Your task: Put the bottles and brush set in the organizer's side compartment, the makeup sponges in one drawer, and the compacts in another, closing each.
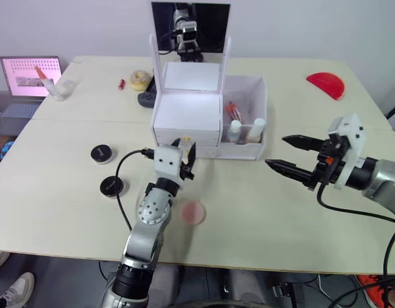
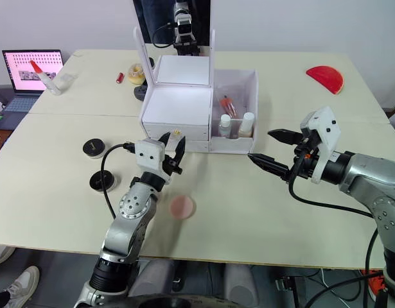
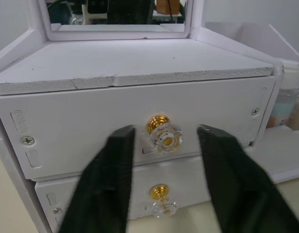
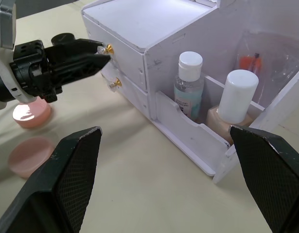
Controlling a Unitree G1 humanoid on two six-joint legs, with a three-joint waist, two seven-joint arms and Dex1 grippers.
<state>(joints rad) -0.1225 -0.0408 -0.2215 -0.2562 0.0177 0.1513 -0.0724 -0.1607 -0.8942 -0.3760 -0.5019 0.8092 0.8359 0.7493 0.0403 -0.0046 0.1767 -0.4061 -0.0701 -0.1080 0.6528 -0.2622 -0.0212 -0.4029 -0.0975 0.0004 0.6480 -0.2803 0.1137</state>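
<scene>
My left gripper stood released astride the organizer's upper drawer knob; my right gripper gaped beside the side compartment holding bottles; clear bottle's label unreadable

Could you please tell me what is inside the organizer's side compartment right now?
The side compartment holds the clear bottle and the tan bottle upright at its front, with the brush set behind them. Its floor is hidden.
</scene>
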